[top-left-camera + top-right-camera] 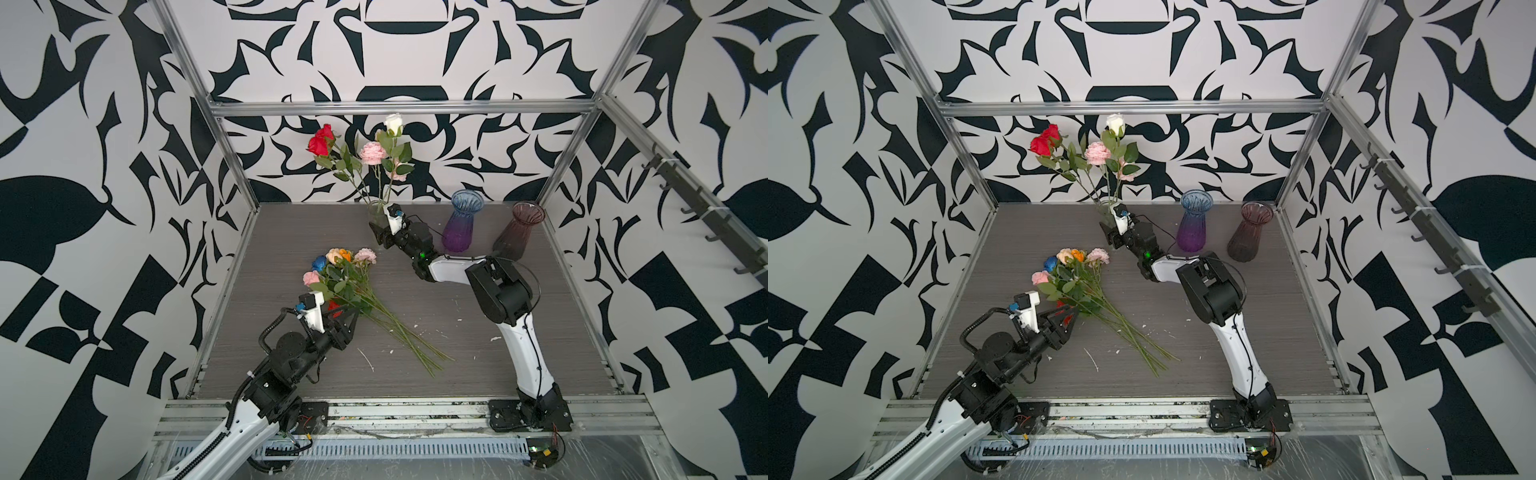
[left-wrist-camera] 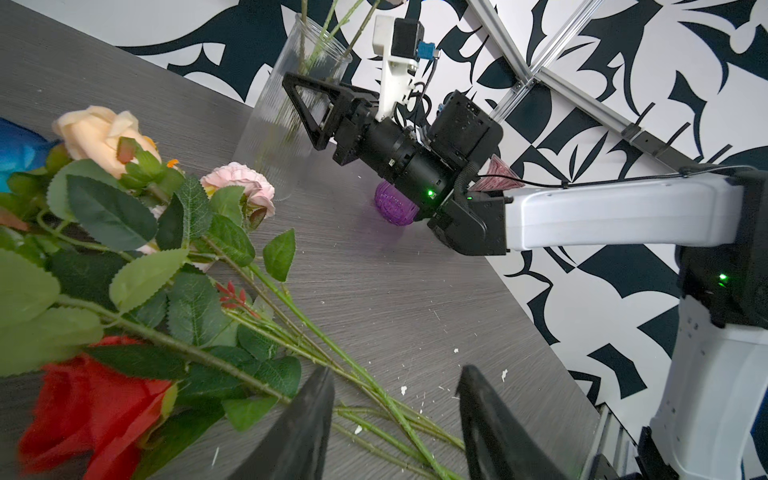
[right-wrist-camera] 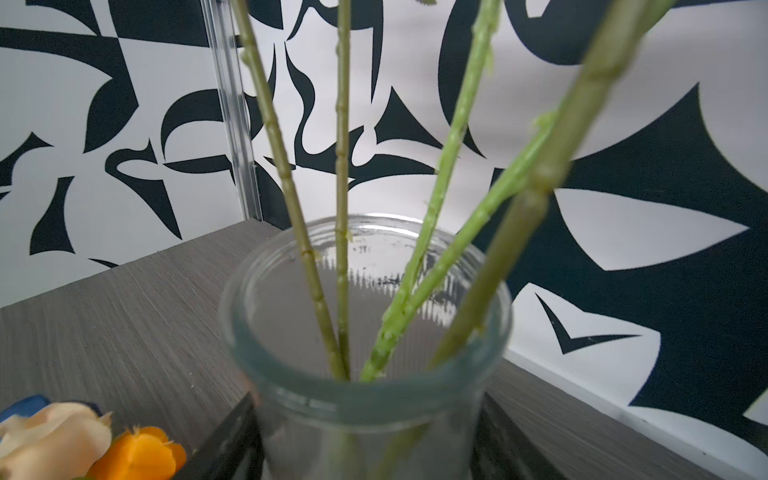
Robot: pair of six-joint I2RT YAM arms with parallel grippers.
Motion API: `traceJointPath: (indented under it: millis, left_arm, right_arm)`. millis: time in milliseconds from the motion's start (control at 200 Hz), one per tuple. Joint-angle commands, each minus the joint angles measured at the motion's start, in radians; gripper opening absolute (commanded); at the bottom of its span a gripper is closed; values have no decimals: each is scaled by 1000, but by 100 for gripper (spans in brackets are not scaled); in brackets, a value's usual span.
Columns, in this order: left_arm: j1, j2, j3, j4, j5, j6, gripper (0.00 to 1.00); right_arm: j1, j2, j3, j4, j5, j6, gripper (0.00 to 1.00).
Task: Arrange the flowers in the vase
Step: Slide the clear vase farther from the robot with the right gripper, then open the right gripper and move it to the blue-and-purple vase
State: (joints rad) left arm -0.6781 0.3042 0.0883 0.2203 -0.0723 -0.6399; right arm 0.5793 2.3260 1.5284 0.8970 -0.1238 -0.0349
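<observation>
The clear glass vase [image 1: 375, 212] stands at the upper centre of both top views, at the back of the counter [image 1: 415, 365]. It holds a red rose [image 1: 321, 140], a white rose [image 1: 393, 123] and pale pink blooms [image 1: 372, 153]. The right gripper [image 1: 380, 224] reaches in from the right. In the right wrist view its dark jaws sit against either side of the glass, closed on it.

The other flowers [image 1: 349, 286] lie as a bunch at centre left, blooms toward the upper left, stems toward the lower right. The left gripper [image 1: 351, 313] sits at the bunch's lower-left edge, just above the leaves. Its jaws are spread and grasp nothing, and the stems run beneath them.
</observation>
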Motion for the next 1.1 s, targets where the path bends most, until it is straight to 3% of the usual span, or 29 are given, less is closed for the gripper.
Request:
traceJointPath:
  millis: [0,450,760,815,920,1090]
  left_arm:
    - [4,8,-16,43,-14,-9,53]
    - [21,57,-12,75,-1,-15,53]
    - [34,80,-12,92,14,-20,52]
    - [37,78,-12,93,16,-20,52]
    - [37,75,-12,92,18,-21,51]
    - [38,69,-13,91,23,-18,50]
  right_arm:
    - [-17,50,74,-108,-17,-54,66]
    - [-25,217,348,-231,-57,-36,65]
    - [-25,260,428,-264,-81,-13,64]
    - [-25,247,410,-249,-83,-10,68]
    - [-26,204,350,-186,-82,-1,87]
    - [-26,139,297,-144,-96,-3,94]
